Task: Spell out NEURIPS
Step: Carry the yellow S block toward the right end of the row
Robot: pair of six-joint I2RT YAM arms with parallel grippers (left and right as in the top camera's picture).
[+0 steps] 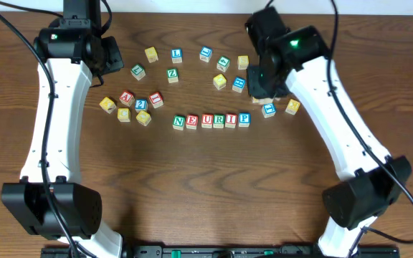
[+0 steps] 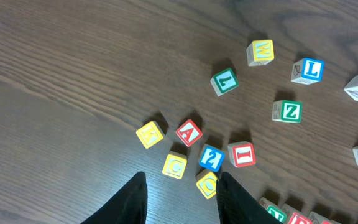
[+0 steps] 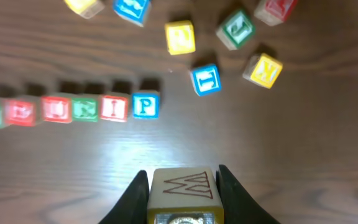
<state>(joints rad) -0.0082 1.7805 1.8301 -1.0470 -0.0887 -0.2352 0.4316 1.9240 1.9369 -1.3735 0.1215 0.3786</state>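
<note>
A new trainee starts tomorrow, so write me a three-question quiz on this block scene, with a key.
1. True or false: the left gripper holds a cube.
2. Which letter sits at the right end of the row? A) N B) P C) S
3. How many cubes are in the row?
Key: 1 false, its fingers stand apart with nothing between them. 2 B. 3 six; the right gripper holds one more cube.
</note>
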